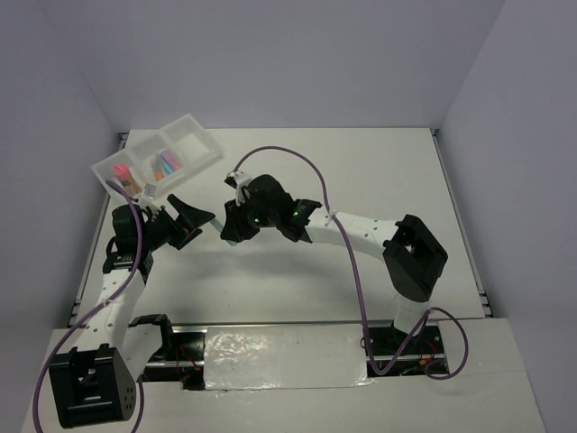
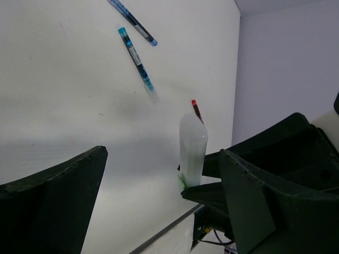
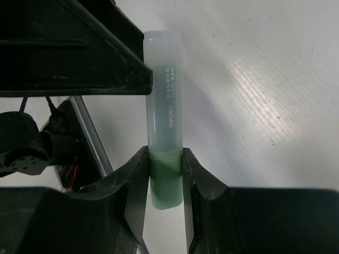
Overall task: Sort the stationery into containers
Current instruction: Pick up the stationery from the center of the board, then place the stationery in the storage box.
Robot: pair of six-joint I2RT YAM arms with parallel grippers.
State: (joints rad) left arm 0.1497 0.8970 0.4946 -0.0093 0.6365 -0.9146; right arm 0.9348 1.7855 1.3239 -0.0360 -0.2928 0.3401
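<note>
My right gripper (image 3: 165, 159) is shut on the green cap end of a translucent green-capped marker (image 3: 163, 95) and holds it above the table, pointing at my left gripper. My left gripper (image 2: 163, 154) is open and empty, its jaws spread wide facing the marker (image 2: 192, 151), a short way from it. In the top view the two grippers, left (image 1: 194, 225) and right (image 1: 227, 233), almost meet. Two thin blue pens (image 2: 139, 62) (image 2: 132, 21) lie on the table. A red pen tip (image 2: 196, 108) shows behind the marker. The three-compartment tray (image 1: 203, 144) holds a pink cylinder (image 1: 120, 171) and several markers (image 1: 164, 162).
The tray stands at the far left corner, close behind my left arm. White walls enclose the table at the back and both sides. A purple cable (image 1: 306, 162) loops over my right arm.
</note>
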